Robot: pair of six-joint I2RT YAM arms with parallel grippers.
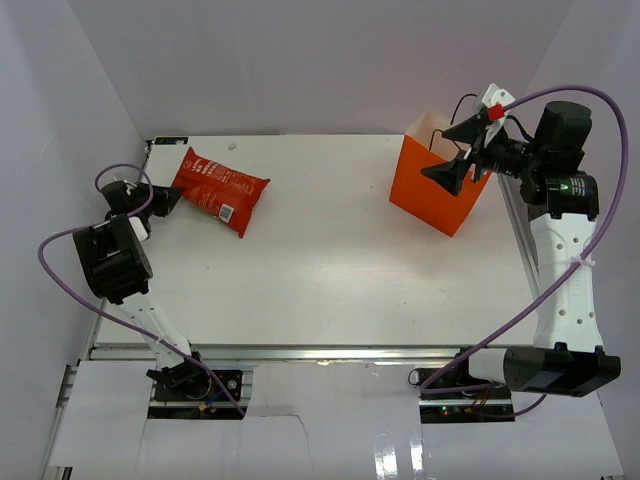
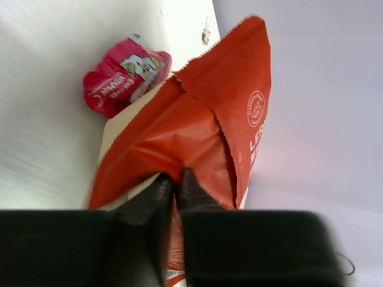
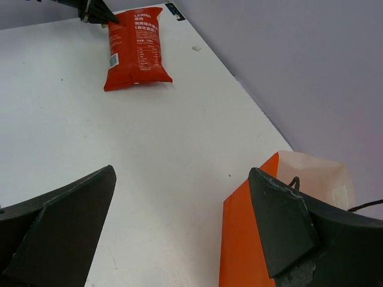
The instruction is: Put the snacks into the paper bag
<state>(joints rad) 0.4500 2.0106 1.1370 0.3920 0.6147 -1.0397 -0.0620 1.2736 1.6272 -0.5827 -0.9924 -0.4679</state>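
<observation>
**Left gripper clamped on the chip bag, right gripper wide open by the paper bag**

Closest to the left wrist camera, the two dark fingers of the left gripper (image 2: 175, 182) stand almost together. The crimped end seam of the chip bag (image 2: 197, 131) is pinched in the thin gap between them. The rest of the bag stretches away from the fingertips, its white lettering running along the side.

The white table (image 1: 330, 260) carries everything. From above, the left gripper sits at its far left corner and the right gripper (image 3: 179, 173) at its far right corner, well apart from each other.

The orange paper bag (image 1: 430, 195) stands upright at the right gripper. In the right wrist view its near corner sits just behind one fingertip, with the pale lining and a thin black handle loop showing past that finger. Whether the finger touches the bag cannot be told. The right gripper's fingers are spread wide, with bare table and part of the paper bag showing between them.

The red-orange chip bag is held up at one end by the left gripper, far ahead of the right gripper.

A small pink packet (image 2: 122, 81) lies beyond the left fingertips, against the chip bag's edge.
</observation>
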